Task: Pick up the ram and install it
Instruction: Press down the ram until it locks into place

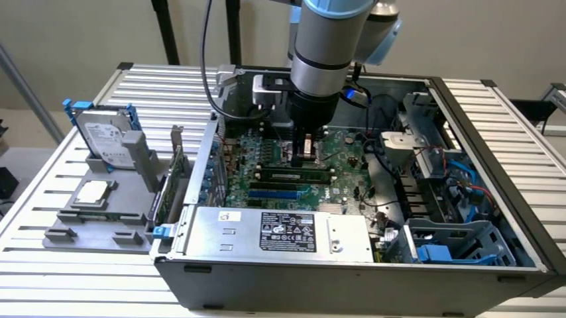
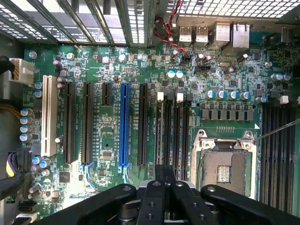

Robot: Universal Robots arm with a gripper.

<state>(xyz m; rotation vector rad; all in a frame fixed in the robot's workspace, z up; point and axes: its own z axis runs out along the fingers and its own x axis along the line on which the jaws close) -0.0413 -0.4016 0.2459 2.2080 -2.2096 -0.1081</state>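
The ram (image 1: pixel 287 175) is a thin green stick with black chips. It stands on edge in a black slot of the motherboard (image 1: pixel 265 149), inside the open computer case. My gripper (image 1: pixel 305 162) comes straight down onto its middle. In the wrist view the ram (image 2: pixel 164 136) appears edge-on as a dark strip running between white latches. My gripper (image 2: pixel 165 171) has its fingers drawn together over the strip's middle. The fingers look shut on the ram's top edge.
The empty processor socket (image 2: pixel 224 166) lies beside the ram slots, and a blue slot (image 2: pixel 124 124) lies on the other side. The power supply (image 1: pixel 283 228) fills the case's front left. On the exterior view's left, a grey fixture (image 1: pixel 97 222) holds a hard drive (image 1: pixel 102 136) and a processor chip (image 1: pixel 93 192).
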